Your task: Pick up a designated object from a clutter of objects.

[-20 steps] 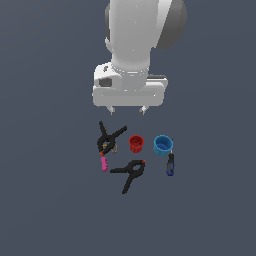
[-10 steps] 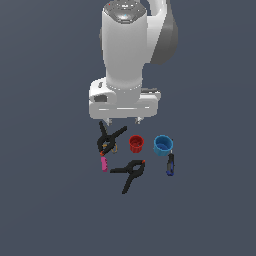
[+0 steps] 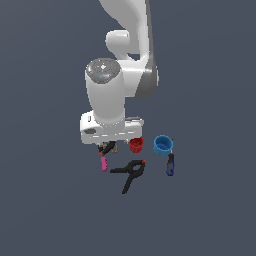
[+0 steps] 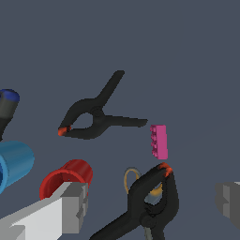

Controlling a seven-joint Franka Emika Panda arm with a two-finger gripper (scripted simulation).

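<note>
Dark slate-grey floor (image 3: 45, 210) fills both views, flat and plain, with the small clutter sitting in a loose group on it. I've got the tiny bright pink stubby oblong piece (image 4: 159, 141) clear in the wrist view: a short magenta block with a row of little studs along one long side, lying flat. In the exterior view that pink piece (image 3: 104, 164) sits at the group's left edge, just below the arm's white hand.

My gripper (image 4: 152, 204) is spread wide with nothing between the fingers; one grey fingertip (image 4: 75, 206) and the other at the frame edge stand well apart. The pink piece lies apart from both of them, not held.

Just beside the pink piece's one end are the orange tips of a black spring clamp (image 4: 150, 201); a second black spring clamp with orange tips (image 4: 93, 117) lies near its other end, one handle pointing toward it without touching.

Containers now: the small red cup (image 3: 136, 144) stands open-mouthed, and I can't tell its contents. The blue cup (image 3: 163, 144) beside it looks hollow inside. A slim dark blue pen-like object (image 3: 170, 164) lies just below the blue cup.
</note>
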